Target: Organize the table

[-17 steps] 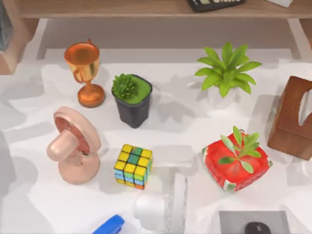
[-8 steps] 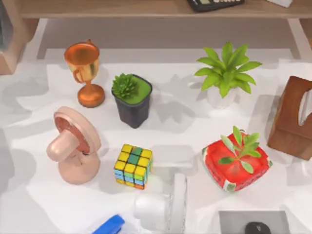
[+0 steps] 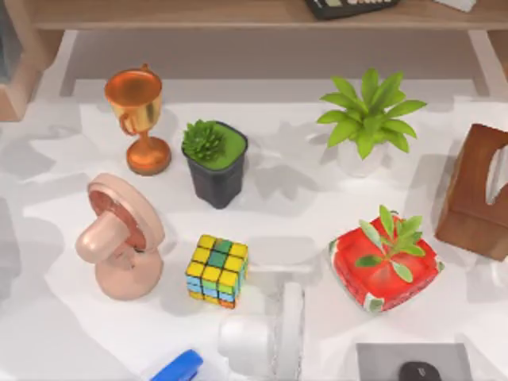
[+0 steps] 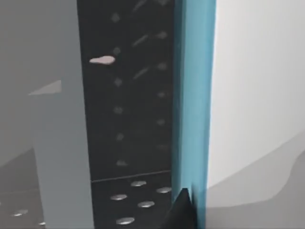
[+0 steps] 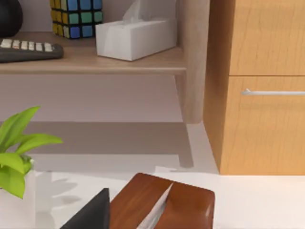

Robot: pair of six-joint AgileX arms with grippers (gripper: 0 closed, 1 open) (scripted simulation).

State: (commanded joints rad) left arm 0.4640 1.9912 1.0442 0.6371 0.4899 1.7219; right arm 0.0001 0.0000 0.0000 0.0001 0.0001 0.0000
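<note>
The table (image 3: pixel 317 206) was a broad white surface that spread across the top view below a light-brown shelf board (image 3: pixel 198 14).

Objects on the table:
- A copper trophy (image 3: pixel 136 115) stood upright at the far left.
- A dark pot with a succulent (image 3: pixel 214 163) stood just right of the trophy, apart from it.
- A white pot with a leafy plant (image 3: pixel 367 119) stood at the far right-centre.
- A brown wooden tissue box (image 3: pixel 479 190) sat at the right edge.
- A pink desk fan (image 3: pixel 119 238) stood on the left side.
- A colour cube (image 3: pixel 217 271) sat just right of the pink fan.
- A red watermelon-patterned pot (image 3: pixel 385 266) with a green sprig sat right of centre.
- A white fan (image 3: pixel 266 341) lay near the front edge, just below the cube.
- A blue item (image 3: pixel 178 367) lay at the front edge, left of the white fan.
- A grey mat (image 3: pixel 381 361) with a dark mouse (image 3: pixel 419 371) lay at the front right.

In the right wrist view, the tissue box (image 5: pixel 164 205) appeared close below the camera, with a wooden drawer cabinet (image 5: pixel 259 86) beyond it. The shelf held a white tissue box (image 5: pixel 136 36), a second cube (image 5: pixel 76 16) and a keyboard (image 5: pixel 28 50).

The left wrist view showed a blue edge (image 4: pixel 193 95) beside a dark dotted panel (image 4: pixel 126 119).

The state of each claw could not be determined.
</note>
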